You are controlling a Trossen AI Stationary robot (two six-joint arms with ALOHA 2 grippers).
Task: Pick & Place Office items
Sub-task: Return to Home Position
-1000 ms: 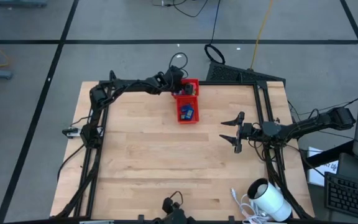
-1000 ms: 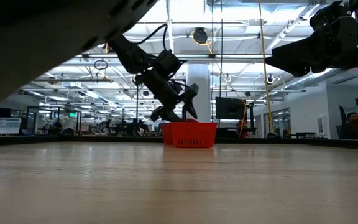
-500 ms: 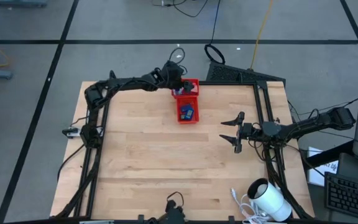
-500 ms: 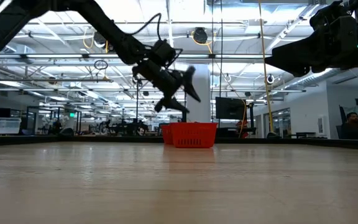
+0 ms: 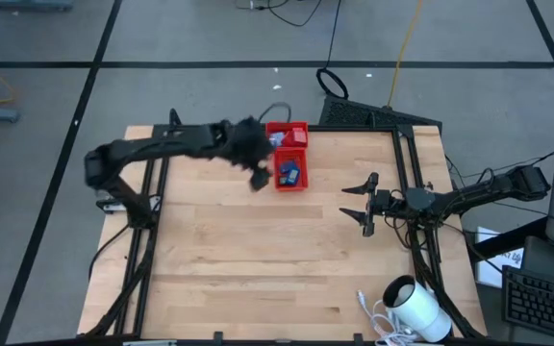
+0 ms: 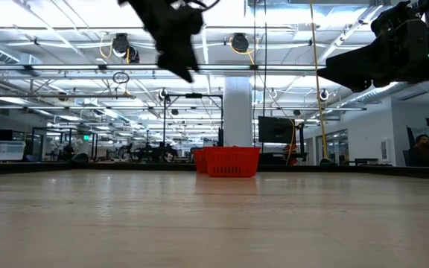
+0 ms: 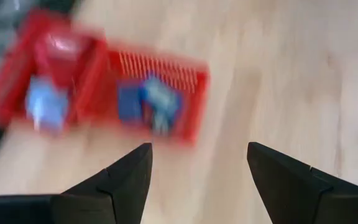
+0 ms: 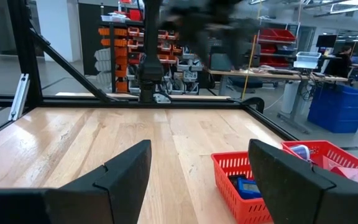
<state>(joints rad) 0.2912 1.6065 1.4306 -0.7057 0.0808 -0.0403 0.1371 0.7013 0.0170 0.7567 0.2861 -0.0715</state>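
Though indistinct (half-hidden), office items (image 5: 289, 174) binned.

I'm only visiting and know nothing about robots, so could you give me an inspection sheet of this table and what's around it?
Surface: light wooden table, nothing spilled seen.
Job's things: small office items, blue and light-blue among them, lie in both compartments of the red tray; none seen loose on the wood.
Clutter: white cylinder at the right-hand corner farthest from the tray.
Grippers: left gripper open, empty, raised beside the tray; right gripper open, empty, over the table's right side.
Cables: white cable by the cylinder; black cable and yellow cable on the floor beyond.
Surroundings: large workshop hall; a person sits far off.
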